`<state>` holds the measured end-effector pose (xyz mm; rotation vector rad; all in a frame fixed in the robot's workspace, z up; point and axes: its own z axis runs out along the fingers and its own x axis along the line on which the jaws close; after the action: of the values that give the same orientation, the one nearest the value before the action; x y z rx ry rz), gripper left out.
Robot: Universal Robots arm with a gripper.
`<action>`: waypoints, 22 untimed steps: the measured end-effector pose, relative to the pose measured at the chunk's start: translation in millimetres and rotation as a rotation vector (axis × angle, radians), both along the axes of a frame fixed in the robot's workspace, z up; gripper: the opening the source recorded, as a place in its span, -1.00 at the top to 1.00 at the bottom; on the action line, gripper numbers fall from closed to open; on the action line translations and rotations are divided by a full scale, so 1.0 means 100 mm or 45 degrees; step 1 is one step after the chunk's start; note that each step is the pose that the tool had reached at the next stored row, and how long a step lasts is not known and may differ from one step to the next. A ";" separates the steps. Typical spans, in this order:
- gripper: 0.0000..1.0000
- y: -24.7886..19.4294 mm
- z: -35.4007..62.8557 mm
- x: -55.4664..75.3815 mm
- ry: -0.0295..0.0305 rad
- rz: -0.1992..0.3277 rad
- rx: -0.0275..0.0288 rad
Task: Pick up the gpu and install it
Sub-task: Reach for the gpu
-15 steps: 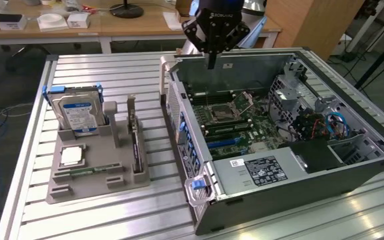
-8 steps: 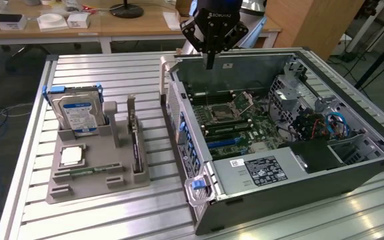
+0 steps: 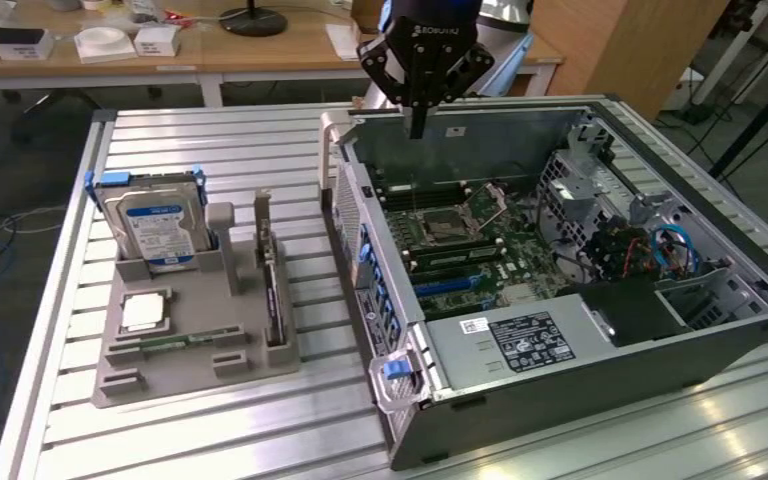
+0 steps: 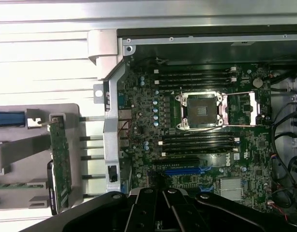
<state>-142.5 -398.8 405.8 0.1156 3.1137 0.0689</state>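
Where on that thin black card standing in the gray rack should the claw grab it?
Probably the long top edge, near its middle, coming straight down from above. The card stands on edge in a slot of the gray rack, so its upper edge sticks up free, and its two flat faces give the claw parallel sides to pinch.

A slatted metal table (image 3: 224, 150) carries an open computer case (image 3: 544, 415); in the exterior view a grey holder (image 3: 124, 385) sits at its nine o'clock; a hard drive (image 3: 157, 230) stands upright at the holder's eleven o'clock, a processor (image 3: 144, 312) flat at the drive's six.
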 end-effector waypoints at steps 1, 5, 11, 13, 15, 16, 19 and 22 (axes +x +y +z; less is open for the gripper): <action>0.79 0.000 0.000 0.00 0.0000 0.000 0.0000; 0.79 0.000 0.000 -0.02 -0.0001 0.000 0.0000; 0.79 0.000 0.000 -0.04 0.0000 0.000 -0.0001; 0.79 0.000 0.000 -0.05 0.0000 0.000 0.0000; 0.79 0.000 0.000 -0.06 -0.0001 0.000 -0.0001; 0.79 0.000 0.000 -0.07 0.0000 0.000 -0.0001; 0.79 0.000 -0.001 -0.09 -0.0001 0.000 0.0000; 0.79 0.000 0.000 -0.10 -0.0001 0.000 0.0000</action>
<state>-152.5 -398.9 405.8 0.1155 3.1137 0.0689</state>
